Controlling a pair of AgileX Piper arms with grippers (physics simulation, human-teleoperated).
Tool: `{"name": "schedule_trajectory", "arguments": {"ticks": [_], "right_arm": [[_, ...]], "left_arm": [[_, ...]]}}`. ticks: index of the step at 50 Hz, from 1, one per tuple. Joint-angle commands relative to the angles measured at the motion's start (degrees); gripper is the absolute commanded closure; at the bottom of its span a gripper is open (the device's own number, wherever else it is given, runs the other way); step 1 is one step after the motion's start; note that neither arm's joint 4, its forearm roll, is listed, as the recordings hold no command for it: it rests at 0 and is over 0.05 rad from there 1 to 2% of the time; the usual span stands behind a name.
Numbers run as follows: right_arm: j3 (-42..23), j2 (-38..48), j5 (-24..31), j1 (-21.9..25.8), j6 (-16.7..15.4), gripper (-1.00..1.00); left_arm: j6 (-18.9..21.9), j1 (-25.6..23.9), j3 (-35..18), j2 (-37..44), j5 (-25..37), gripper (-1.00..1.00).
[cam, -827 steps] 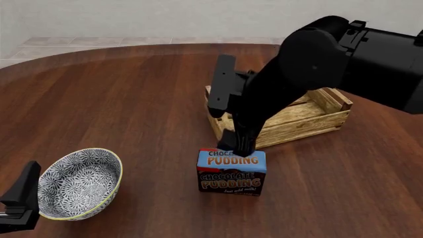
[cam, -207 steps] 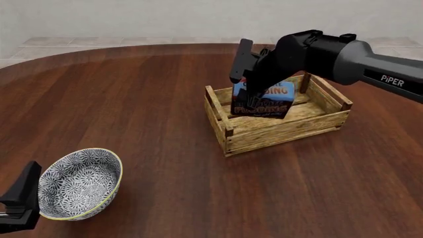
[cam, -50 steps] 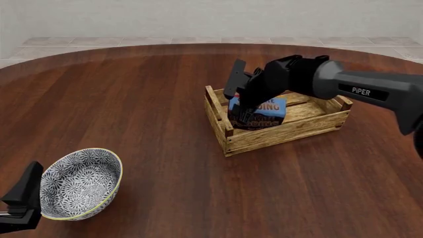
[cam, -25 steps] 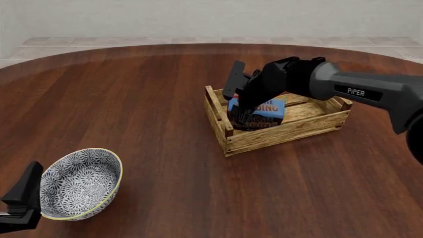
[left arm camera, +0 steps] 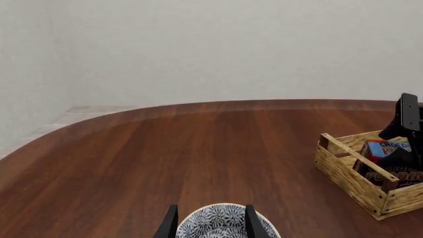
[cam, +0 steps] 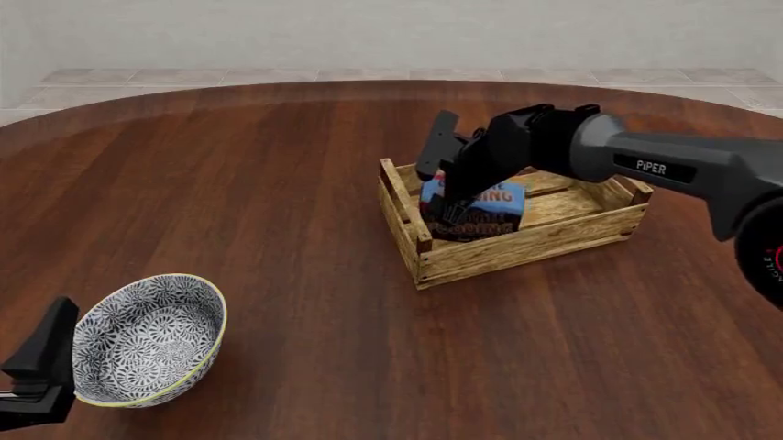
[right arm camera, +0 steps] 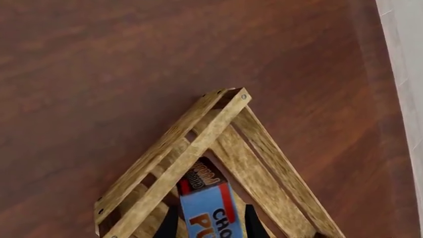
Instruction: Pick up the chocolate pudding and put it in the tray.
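Front view — "PiPER" arm, right claw (cam: 450,210) gripping "PUDDING" box (cam: 487,207) inside tray (cam: 526,246)

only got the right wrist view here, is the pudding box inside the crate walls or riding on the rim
Observer: Inside. The front view shows the chocolate pudding inside the tray, at its left end.
Operator: is the right gripper off it
Observer: No, the right gripper is shut on the box.
Operator: where's the left arm
Observer: The left gripper sits far off, open beside a patterned bowl.
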Motion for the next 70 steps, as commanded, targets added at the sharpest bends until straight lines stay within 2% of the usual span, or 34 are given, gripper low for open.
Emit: {"name": "schedule_trajectory", "arguments": {"ticks": [1, 25, 44, 48, 52, 59, 62, 65, 70], "right_arm": [[-1.31, 0.87, 0.36, -0.80, 0.75, -1.00], [-2.42, -1.27, 1.69, -0.33, 1.51, -1.00], [-2.49, -8.94, 5.89, 0.74, 0.69, -1.00], [-1.84, -12.16, 6.83, 1.16, -0.95, -1.00], [-2.15, -15.03, 8.02, 2.18, -0.73, -1.00], [-1.39, -20.18, 10.21, 2.03, -2.69, -1.00], [0.06, -23.60, 11.12, 3.15, -3.08, -1.00], [3.56, -27.46, 10.74, 2.89, -5.91, -1.00], [7.42, -33.48, 11.02, 4.65, -7.48, -1.00]], "left_arm": [[-0.14, 0.06, 0.12, -0.19, 0.03, -1.00], [0.14, -0.20, 0.02, 0.38, -0.32, -1.00], [0.31, -0.44, 0.25, 0.27, -0.48, -1.00], [0.34, -0.48, 0.18, 0.00, -0.17, -1.00], [0.38, -0.56, 0.36, -0.48, 0.12, -1.00], [0.37, -0.59, 0.22, -0.24, -0.02, -1.00], [0.34, -0.64, 0.22, -0.32, 0.06, -1.00], [0.35, -0.70, 0.23, -0.46, 0.11, -1.00], [0.19, -0.66, 0.29, -0.78, 0.23, -1.00]]}}
